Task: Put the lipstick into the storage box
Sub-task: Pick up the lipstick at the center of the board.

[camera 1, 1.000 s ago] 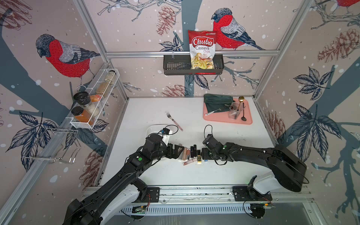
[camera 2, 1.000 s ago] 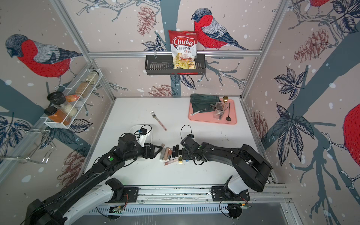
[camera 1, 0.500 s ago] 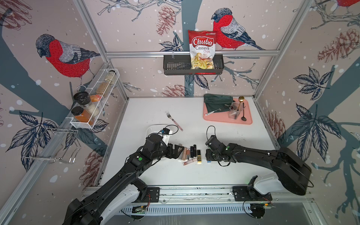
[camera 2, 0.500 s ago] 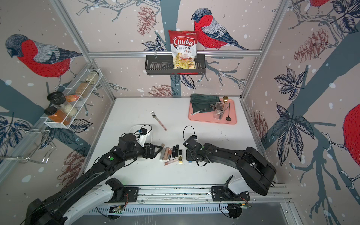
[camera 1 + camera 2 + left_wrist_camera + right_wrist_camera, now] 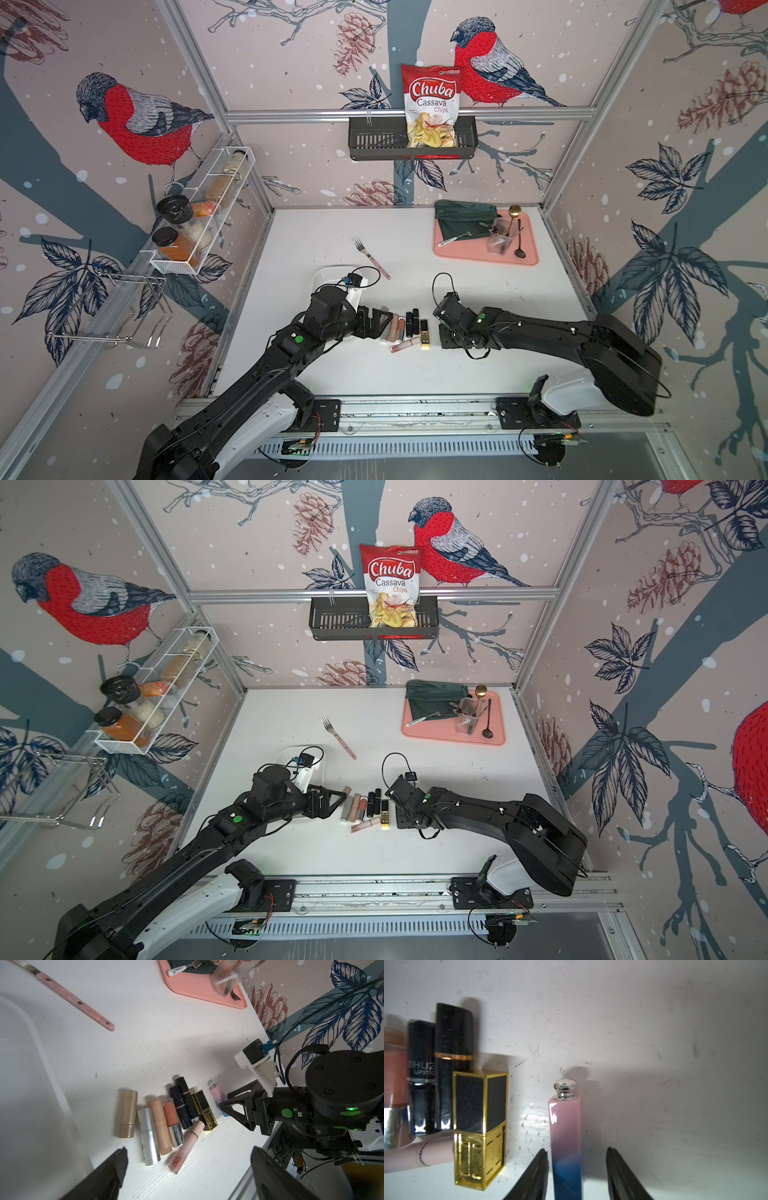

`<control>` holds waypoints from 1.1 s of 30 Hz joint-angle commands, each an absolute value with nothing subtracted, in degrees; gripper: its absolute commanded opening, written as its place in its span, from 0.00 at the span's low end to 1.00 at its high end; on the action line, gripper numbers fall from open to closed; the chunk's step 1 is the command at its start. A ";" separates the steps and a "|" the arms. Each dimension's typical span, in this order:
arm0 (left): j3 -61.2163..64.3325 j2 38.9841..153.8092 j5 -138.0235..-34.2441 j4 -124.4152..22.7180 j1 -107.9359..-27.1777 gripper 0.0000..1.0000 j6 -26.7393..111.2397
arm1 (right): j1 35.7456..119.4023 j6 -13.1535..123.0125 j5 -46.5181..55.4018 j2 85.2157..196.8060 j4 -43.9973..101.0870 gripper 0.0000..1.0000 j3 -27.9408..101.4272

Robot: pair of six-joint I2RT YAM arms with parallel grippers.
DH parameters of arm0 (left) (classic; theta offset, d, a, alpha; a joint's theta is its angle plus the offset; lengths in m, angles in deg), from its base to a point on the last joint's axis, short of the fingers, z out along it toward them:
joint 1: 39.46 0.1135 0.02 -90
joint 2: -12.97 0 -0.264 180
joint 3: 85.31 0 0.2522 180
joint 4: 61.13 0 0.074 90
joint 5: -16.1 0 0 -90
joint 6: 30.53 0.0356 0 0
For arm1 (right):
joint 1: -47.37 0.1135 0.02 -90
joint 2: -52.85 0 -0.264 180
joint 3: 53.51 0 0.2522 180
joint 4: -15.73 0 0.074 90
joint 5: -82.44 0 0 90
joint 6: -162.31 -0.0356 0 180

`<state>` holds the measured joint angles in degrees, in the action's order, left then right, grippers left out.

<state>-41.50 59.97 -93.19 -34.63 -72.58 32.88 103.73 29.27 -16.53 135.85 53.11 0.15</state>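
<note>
Several lipsticks (image 5: 405, 328) lie side by side on the white table, among them a black-and-gold one (image 5: 479, 1122) and a pink-to-blue one (image 5: 564, 1130) with a silver cap. My right gripper (image 5: 576, 1150) straddles the blue end of the pink-to-blue lipstick (image 5: 217, 1094). One finger is close beside it and a gap shows at the other, so the jaws stand open. My left gripper (image 5: 189, 1150) is wide open at the other end of the row (image 5: 365, 806), holding nothing. The white storage box (image 5: 328, 275) sits behind the left wrist, partly hidden.
A pink-handled fork (image 5: 372, 257) lies just beyond the box. A pink tray (image 5: 486, 254) with a green cloth, a glass and cutlery stands at the back right. A black basket (image 5: 374, 141) with a chips bag hangs on the back wall, and a spice rack (image 5: 199, 216) on the left wall.
The right gripper's jaws have narrowed around the pink-to-blue lipstick. The left arm and its open gripper have not moved.
</note>
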 commanded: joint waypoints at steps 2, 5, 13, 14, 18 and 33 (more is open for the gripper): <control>-41.13 59.91 -93.33 -36.34 -72.68 0.96 33.19 | 104.16 28.81 -17.19 136.93 53.06 0.43 0.29; -41.11 59.91 -93.33 -36.40 -72.68 0.95 33.19 | 104.41 28.72 -16.81 137.41 52.70 0.43 0.03; -41.10 59.99 -93.05 -36.38 -72.68 0.95 33.18 | 103.99 29.24 -16.44 137.83 51.66 0.30 -0.12; -41.09 60.00 -92.99 -36.49 -72.66 0.95 33.08 | 103.84 29.33 -16.31 137.86 51.43 0.27 -0.17; -40.89 59.91 -92.71 -36.27 -72.68 0.95 33.01 | 103.13 30.16 -15.71 137.55 51.12 0.20 -0.02; -42.29 58.68 -110.59 -59.03 -64.34 0.96 19.48 | 80.21 38.96 15.44 117.78 37.59 0.19 0.67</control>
<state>-42.07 58.40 -103.66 -46.11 -65.09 25.08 82.77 37.42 3.51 119.98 44.50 0.87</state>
